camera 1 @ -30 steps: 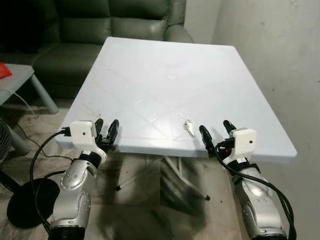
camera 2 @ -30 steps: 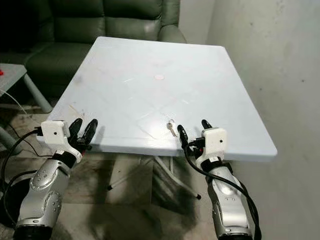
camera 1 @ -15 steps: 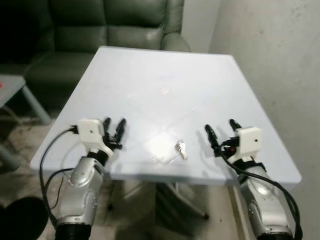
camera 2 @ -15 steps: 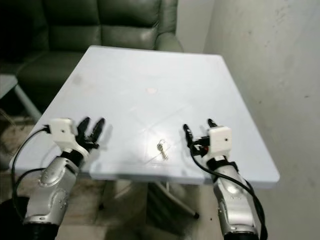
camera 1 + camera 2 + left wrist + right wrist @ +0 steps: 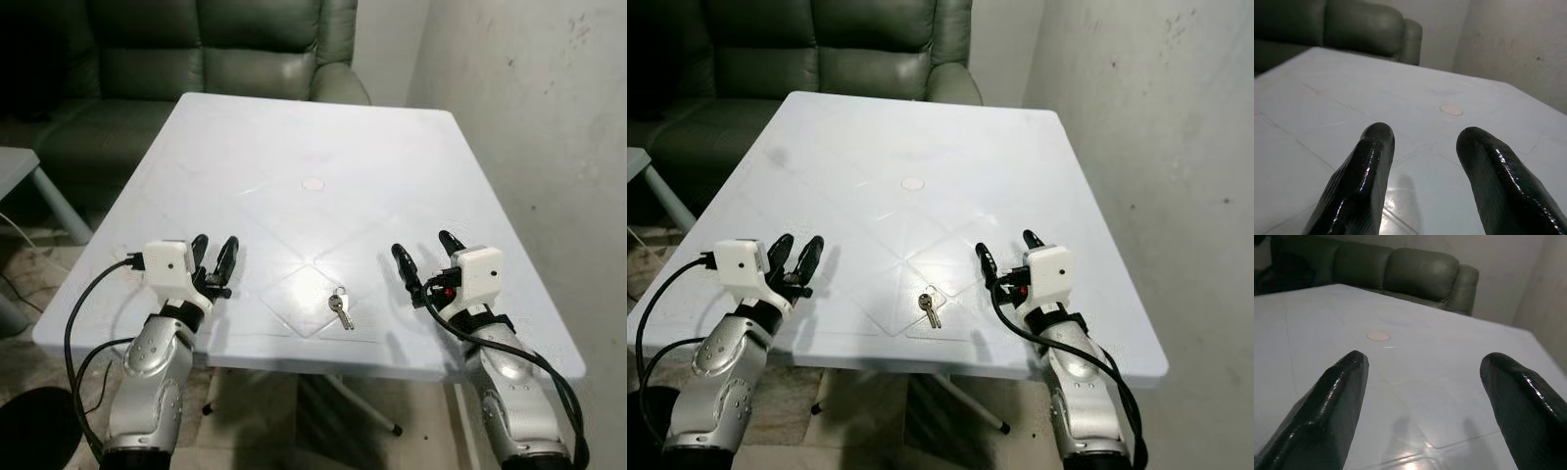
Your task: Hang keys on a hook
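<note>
One small bunch of keys (image 5: 340,306) lies on one white table (image 5: 294,137), between two grippers: the left gripper (image 5: 215,254) and right gripper (image 5: 422,253) both hover with fingers spread, holding nothing.

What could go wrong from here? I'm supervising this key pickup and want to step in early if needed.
1. The keys lie flat on the smooth white table, so a pinch by the right gripper may slide them instead of lifting them.
2. They sit close to the table's near edge; a nudge could push them off.
3. No hook appears in these pictures, so the robot must search for it while carrying the keys.
</note>
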Motion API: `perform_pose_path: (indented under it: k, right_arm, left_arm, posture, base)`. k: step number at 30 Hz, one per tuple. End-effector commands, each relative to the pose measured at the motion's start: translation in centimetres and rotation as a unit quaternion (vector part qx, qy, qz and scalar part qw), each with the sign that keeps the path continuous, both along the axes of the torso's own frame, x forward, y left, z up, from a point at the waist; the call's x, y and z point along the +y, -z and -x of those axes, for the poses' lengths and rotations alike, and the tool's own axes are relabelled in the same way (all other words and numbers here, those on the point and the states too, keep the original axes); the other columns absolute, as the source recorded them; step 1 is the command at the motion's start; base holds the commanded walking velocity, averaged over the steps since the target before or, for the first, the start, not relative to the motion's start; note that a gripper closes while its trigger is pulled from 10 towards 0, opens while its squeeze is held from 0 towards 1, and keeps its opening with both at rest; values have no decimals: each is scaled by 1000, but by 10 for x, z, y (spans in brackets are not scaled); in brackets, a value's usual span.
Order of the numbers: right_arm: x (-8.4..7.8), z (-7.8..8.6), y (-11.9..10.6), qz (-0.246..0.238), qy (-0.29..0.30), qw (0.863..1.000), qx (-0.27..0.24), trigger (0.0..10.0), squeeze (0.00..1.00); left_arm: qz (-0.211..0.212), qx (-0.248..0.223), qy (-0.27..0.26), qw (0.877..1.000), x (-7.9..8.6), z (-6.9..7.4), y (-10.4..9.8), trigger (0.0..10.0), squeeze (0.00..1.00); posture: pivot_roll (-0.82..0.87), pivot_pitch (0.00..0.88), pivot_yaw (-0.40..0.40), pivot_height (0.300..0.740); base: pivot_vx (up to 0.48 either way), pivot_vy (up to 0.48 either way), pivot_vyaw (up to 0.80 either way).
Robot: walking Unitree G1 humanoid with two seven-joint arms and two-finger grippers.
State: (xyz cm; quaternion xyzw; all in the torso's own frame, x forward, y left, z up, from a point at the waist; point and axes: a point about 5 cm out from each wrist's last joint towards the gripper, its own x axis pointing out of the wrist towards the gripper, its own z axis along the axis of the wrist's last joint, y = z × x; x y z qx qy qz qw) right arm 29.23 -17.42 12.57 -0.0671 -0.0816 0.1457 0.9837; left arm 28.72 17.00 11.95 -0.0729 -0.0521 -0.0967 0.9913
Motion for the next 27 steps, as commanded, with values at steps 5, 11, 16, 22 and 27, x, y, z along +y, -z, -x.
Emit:
perform_pose_path:
  k: [5,11,16,22,27]
  right_arm:
    - [-1,-4,-4,67,-49,997,0,10000,0]
    - [4,-9,-6,93,-98,991,12,10000,0]
    - [12,-15,-9,94,-143,985,22,10000,0]
    - [27,-25,-13,103,-217,970,39,10000,0]
    - [37,-33,-14,103,-257,959,54,10000,0]
  left_arm:
    - [-27,-2,36,999,-10,12,3,10000,0]
    - [-18,-5,44,999,-18,21,3,10000,0]
    - [2,-8,106,994,-33,33,0,10000,0]
    - [15,-6,139,990,-44,44,-3,10000,0]
    - [22,-9,141,990,-47,47,-8,10000,0]
  posture:
    - [28,83,-41,740]
    - [41,105,-60,740]
    - [62,124,-79,740]
    - [82,146,-94,740]
    - [96,172,-108,740]
  base:
    - [0,0,0]
    - [0,0,0]
    - [0,0,0]
    - [0,0,0]
    - [0,0,0]
